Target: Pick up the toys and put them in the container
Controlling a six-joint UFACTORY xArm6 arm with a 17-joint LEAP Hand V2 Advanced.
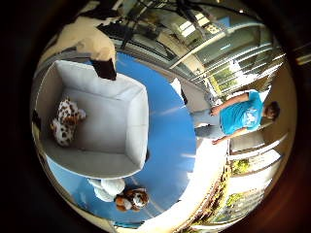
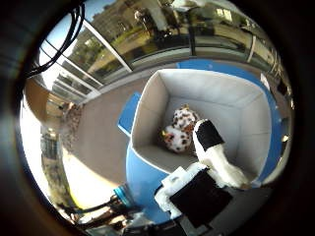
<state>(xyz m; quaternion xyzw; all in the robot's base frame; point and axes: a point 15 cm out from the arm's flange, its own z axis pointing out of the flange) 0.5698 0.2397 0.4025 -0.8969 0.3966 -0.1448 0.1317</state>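
Right little finger side palm view: white container (image 1: 131, 121) on blue table (image 1: 170, 141), open side toward the palm, walls and floor pale and bare apart from one toy. Spotted plush toy (image 1: 65, 121), white with brown patches, lying inside the container against one wall. Just outside the container, on the table near its edge, a white plush toy (image 1: 108, 188) and, touching it, an orange-and-brown plush toy (image 1: 132, 199). Both well apart from the spotted one, with the container wall between.

Right thumb side palm view: same container seen from over one corner, spotted plush toy resting on the floor near the left wall, a touch of yellow showing on it. Robot hand (image 2: 206, 172) reaching in from the edge, white and black parts, one black-tipped finger (image 2: 206, 135) extended straight over the container rim, just beside the spotted toy in the picture; contact with it not clear. Nothing held between the fingers, robot hand relaxed and unclenched as far as visible. Blue table showing below the container corner, grey floor (image 2: 98, 132) beyond it.
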